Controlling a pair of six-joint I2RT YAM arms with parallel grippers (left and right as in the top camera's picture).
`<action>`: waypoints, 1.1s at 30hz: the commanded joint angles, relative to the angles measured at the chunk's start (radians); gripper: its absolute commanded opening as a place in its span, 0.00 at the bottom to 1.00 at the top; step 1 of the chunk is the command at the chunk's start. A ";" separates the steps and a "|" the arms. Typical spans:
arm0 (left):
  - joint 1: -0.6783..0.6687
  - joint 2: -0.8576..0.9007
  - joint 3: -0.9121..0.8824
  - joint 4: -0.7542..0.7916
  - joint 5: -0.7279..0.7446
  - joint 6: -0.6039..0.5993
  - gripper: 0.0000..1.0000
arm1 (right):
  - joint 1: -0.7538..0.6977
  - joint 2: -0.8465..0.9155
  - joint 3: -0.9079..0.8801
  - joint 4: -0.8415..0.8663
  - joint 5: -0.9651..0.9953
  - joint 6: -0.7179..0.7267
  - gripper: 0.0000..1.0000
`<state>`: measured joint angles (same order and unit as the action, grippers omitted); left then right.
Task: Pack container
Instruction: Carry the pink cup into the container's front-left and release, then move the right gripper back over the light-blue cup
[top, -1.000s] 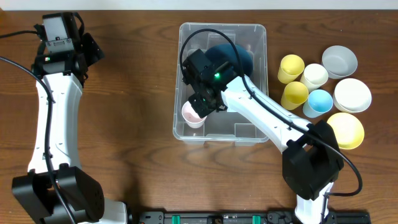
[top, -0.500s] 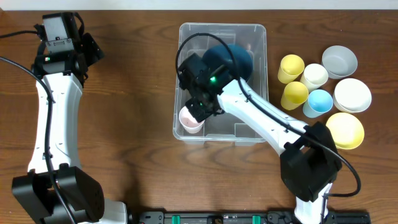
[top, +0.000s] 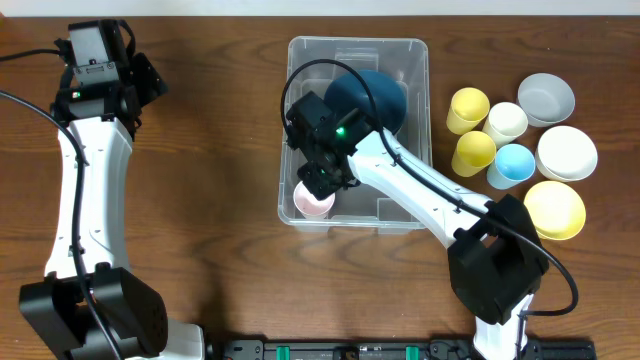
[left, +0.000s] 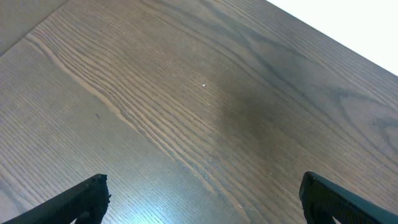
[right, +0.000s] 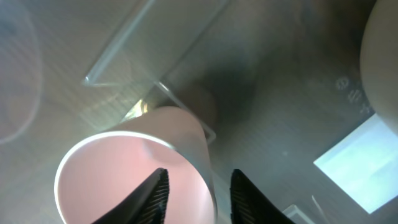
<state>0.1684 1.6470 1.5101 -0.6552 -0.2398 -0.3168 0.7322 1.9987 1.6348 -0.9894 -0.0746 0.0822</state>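
Note:
The clear container (top: 416, 48) stands mid-table with a dark blue bowl (top: 372, 92) in its far part. A pink cup (top: 312, 201) stands upright in its near-left corner. My right gripper (top: 322, 180) hangs just over that cup. In the right wrist view its jaws (right: 199, 173) straddle the pink cup's (right: 106, 180) rim, one finger inside and one outside, with a gap on each side, so it is open. The container's white label (right: 364, 163) shows on the base. My left gripper (top: 150, 78) is far off at the table's back left, open (left: 204, 182) over bare wood.
Right of the container stand two yellow cups (top: 468, 108) (top: 473, 152), a white cup (top: 506, 121) and a blue cup (top: 515, 163). Beyond them are a grey bowl (top: 546, 98), a white bowl (top: 566, 152) and a yellow bowl (top: 557, 208).
My right gripper carried the pink cup toward the container's near-left corner, and its jaws, shut on the rim before, have parted. The left arm has not moved.

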 joint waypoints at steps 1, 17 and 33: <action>0.003 -0.014 0.013 -0.003 -0.012 0.002 0.98 | 0.007 0.009 0.003 0.010 -0.004 -0.010 0.38; 0.003 -0.014 0.013 -0.003 -0.012 0.002 0.98 | -0.300 -0.360 0.126 -0.117 0.235 0.073 0.50; 0.003 -0.014 0.013 -0.003 -0.012 0.002 0.98 | -0.960 -0.441 0.002 -0.207 0.227 0.131 0.54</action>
<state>0.1684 1.6470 1.5101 -0.6548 -0.2398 -0.3168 -0.1791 1.5509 1.6840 -1.2095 0.1539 0.1886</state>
